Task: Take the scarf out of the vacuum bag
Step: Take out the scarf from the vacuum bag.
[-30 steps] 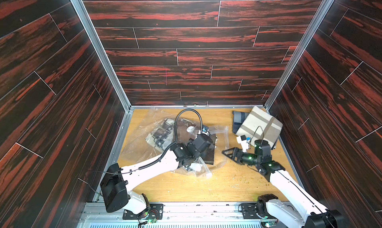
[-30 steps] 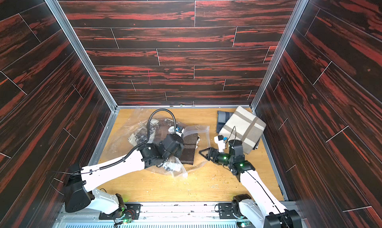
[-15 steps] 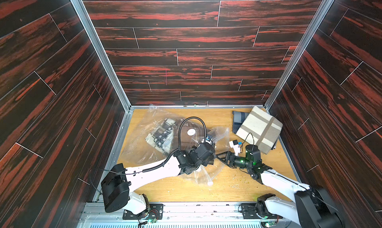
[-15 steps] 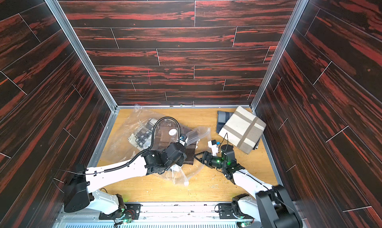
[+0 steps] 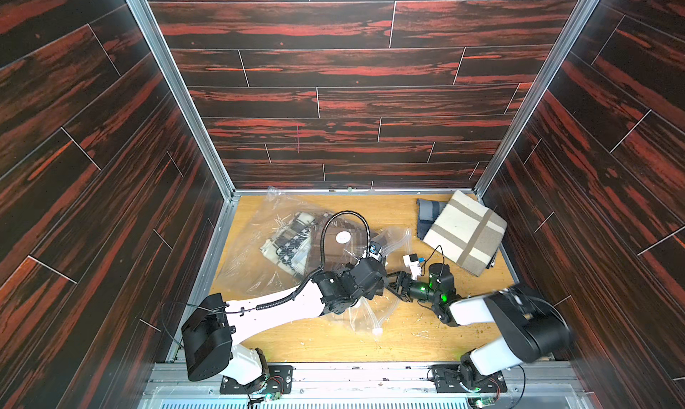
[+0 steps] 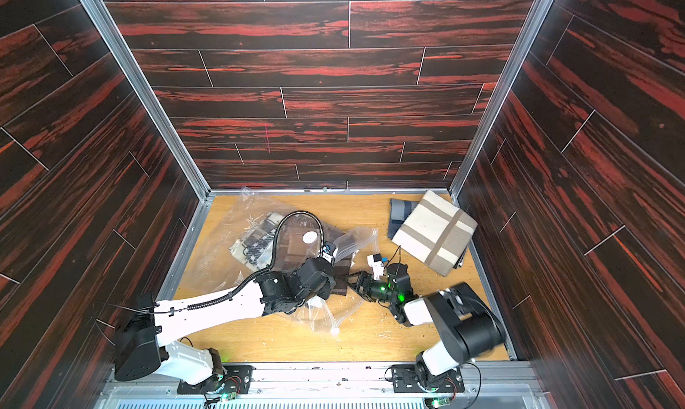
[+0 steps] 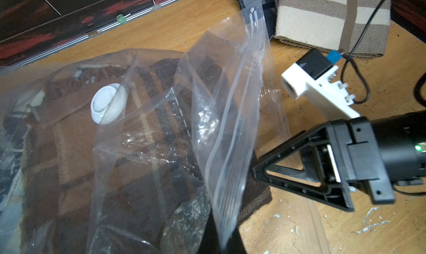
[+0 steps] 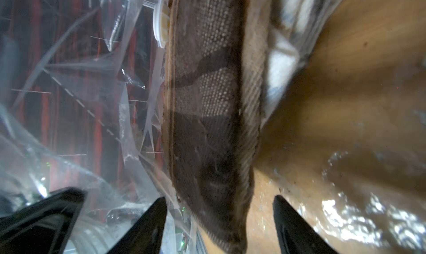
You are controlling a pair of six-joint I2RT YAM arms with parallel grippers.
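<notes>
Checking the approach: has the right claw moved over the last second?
Yes. The right claw has slid away from the folded striped cloth, toward the vacuum bag.

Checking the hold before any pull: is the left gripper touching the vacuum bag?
Touching. In the left wrist view, the zip-seal edge of the vacuum bag runs straight down into the left gripper, whose jaws are shut on the plastic.
</notes>
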